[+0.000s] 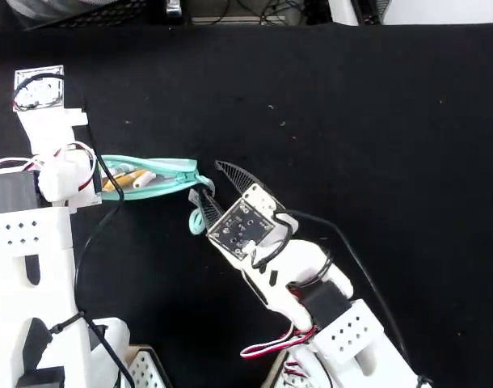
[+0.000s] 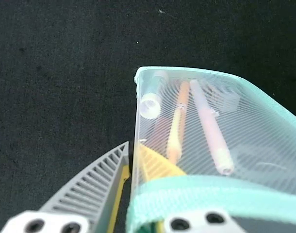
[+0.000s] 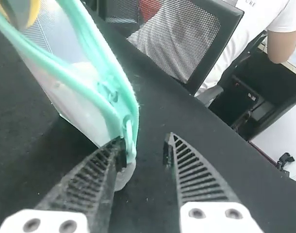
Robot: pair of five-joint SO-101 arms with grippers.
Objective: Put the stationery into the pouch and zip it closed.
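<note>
The translucent pouch (image 1: 153,179) with teal trim is held above the black table, left of centre. Through its wall (image 2: 225,141) I see an orange pen (image 2: 176,127), a pale pink pen (image 2: 210,127) and a white capped tube (image 2: 151,103). My left gripper (image 1: 101,183) is shut on the pouch's left end, one yellow pad (image 2: 155,166) showing through the wall and the grey finger (image 2: 97,187) outside it. My right gripper (image 1: 206,186) stands open at the pouch's right end. The teal zipper pull (image 3: 129,140) touches one of its fingers (image 3: 102,170); the other finger (image 3: 189,167) is apart from it.
Black cloth (image 1: 368,121) covers the table, with free room to the right and behind the pouch. The table's far edge (image 1: 254,23) runs along the top of the high view. Both arm bases and their cables (image 1: 267,349) fill the near edge. A mesh chair (image 3: 187,39) stands beyond the table.
</note>
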